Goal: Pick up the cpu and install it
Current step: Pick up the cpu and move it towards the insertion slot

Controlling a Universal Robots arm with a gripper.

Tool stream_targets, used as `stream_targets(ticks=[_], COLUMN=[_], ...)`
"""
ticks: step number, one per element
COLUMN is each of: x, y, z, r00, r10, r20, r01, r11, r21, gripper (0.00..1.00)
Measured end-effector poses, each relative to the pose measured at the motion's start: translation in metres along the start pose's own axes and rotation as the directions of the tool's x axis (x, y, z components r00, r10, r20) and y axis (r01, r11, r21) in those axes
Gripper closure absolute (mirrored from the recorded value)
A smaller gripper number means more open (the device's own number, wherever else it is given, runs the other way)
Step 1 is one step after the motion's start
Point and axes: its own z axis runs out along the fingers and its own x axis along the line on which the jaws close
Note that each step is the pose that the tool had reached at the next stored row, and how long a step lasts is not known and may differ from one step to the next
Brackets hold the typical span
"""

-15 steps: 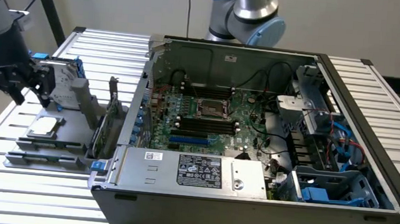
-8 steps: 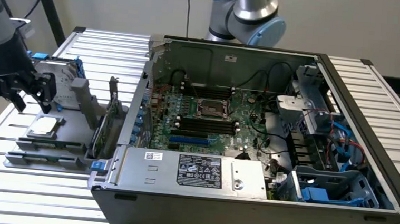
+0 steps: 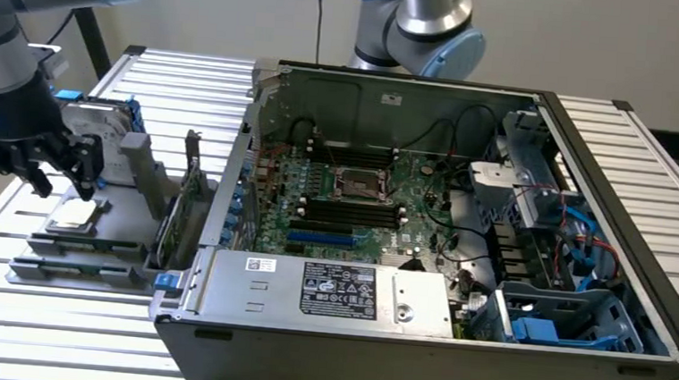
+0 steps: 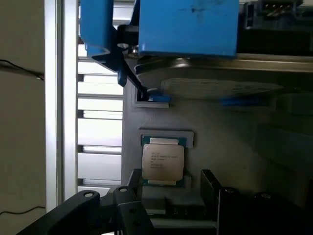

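Observation:
The cpu (image 3: 75, 215) is a small silvery square chip lying flat in a recess of the grey holder (image 3: 122, 220), on the exterior view's left. My gripper (image 3: 63, 184) hangs just above it, open, with one dark finger on each side and nothing between them. In the wrist view the cpu (image 4: 163, 164) sits in its green-edged seat, and my gripper (image 4: 168, 200) stands spread wide close by. The empty cpu socket (image 3: 358, 184) is in the middle of the motherboard, inside the open computer case (image 3: 425, 339).
A silver hard drive with a blue bracket (image 3: 96, 124) stands right behind the cpu; the blue bracket (image 4: 188, 27) looms close in the wrist view. Memory sticks (image 3: 71, 270) lie in front on the holder. A second arm (image 3: 423, 25) stands behind the case.

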Motion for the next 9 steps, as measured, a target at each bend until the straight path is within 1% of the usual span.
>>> stream_targets(ticks=[3, 9], x=[0.0, 0.0], y=[-0.0001, -0.0001], z=[0.0052, 0.013], r00=[1.0, 1.0], r10=[0.0, 0.0], r20=[-0.001, -0.0051], r01=[0.0, 0.0], r11=[1.0, 1.0], r21=[-0.0001, -0.0015], gripper=[0.4, 0.4])
